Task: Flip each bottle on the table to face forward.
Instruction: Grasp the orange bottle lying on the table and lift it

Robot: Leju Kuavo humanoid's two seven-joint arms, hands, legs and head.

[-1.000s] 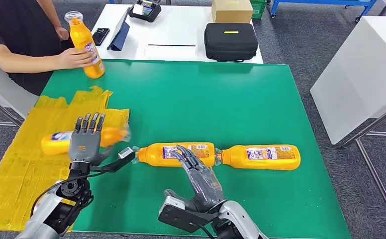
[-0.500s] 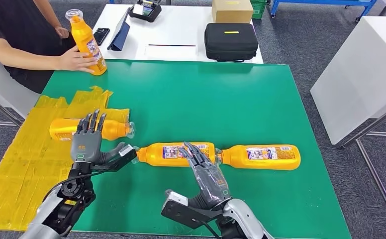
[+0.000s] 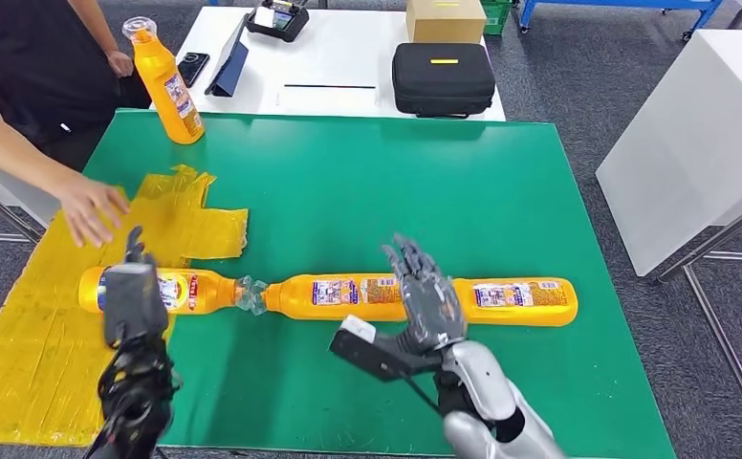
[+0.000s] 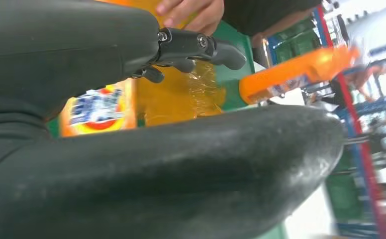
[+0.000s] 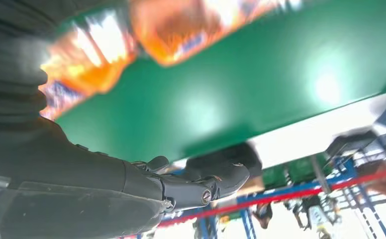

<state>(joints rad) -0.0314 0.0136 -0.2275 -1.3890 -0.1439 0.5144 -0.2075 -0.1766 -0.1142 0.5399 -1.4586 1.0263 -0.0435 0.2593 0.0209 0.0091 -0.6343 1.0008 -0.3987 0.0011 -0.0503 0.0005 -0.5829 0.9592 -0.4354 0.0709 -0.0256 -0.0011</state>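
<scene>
Head view: three orange bottles lie end to end in a row across the near part of the green table (image 3: 367, 191). The left bottle (image 3: 181, 290) rests partly on the yellow plastic sheet (image 3: 32, 335) that hangs over the table's left edge, with its label up and its cap touching the cap end of the middle bottle (image 3: 343, 295). The right bottle (image 3: 515, 301) lies just past the middle one, near the right edge but clear of it. A fourth bottle (image 3: 166, 86) stands upright at the far left corner, close to the far edge. The left hand (image 3: 133, 296) is over the left bottle's body, seen edge-on; whether it grips the bottle cannot be told here. The right hand (image 3: 427, 296) is raised over the junction of the middle and right bottles, fingers spread and holding nothing. A person's hand (image 3: 95, 208) is moving in the air above the yellow sheet, well apart from the row. The broad middle and far part of the green surface is open.

Left wrist view: the left hand's fingers (image 4: 201, 47) reach over the left bottle (image 4: 146, 102) with a visible gap to the thumb, so the hand is open well above it and not clamped.

Right wrist view: blurred; the right hand's fingers (image 5: 216, 181) are extended with nothing in them, and orange bottle shapes lie on the green.
</scene>
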